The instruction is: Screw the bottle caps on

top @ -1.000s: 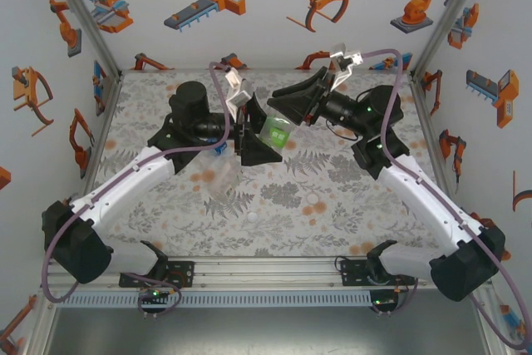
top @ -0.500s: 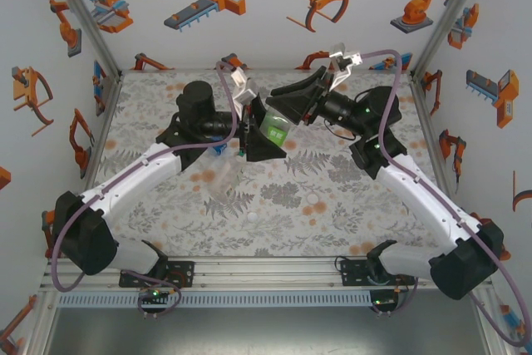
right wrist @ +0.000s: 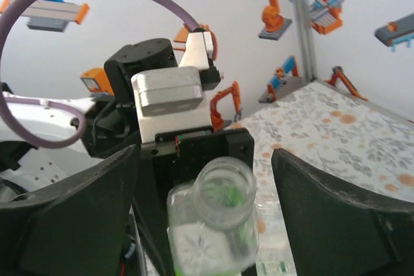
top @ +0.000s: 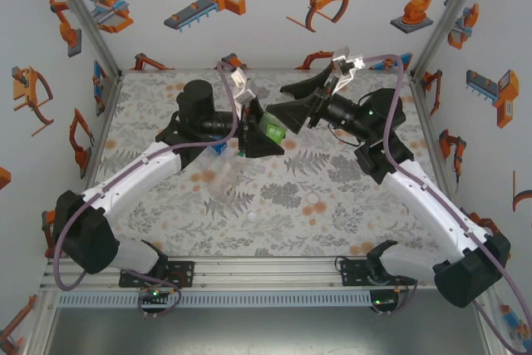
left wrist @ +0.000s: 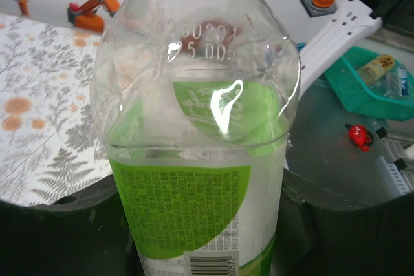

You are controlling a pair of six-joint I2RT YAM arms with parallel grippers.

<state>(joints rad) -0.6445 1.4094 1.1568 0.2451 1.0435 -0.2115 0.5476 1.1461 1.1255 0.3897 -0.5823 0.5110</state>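
A clear bottle (top: 271, 128) with a green label hangs above the middle of the table. My left gripper (top: 263, 137) is shut on its lower body; in the left wrist view the bottle (left wrist: 194, 127) stands between the dark fingers (left wrist: 58, 237). The bottle's mouth (right wrist: 223, 185) is uncapped in the right wrist view. My right gripper (top: 293, 102) faces it from the right, open, its fingers (right wrist: 71, 218) wide on either side of the neck without touching. Two white bottle caps (top: 317, 204) (top: 252, 217) lie on the table nearer the front.
A clear bottle (top: 219, 180) lies on the floral table under the left arm, and something blue (top: 220, 149) shows just behind that arm. Printed walls (top: 83, 64) close in the left, back and right sides. A teal basket (left wrist: 362, 85) sits off the table.
My left gripper has closed on the bottle's body. The right gripper has opened, released the bottle's top and drawn slightly to the right.
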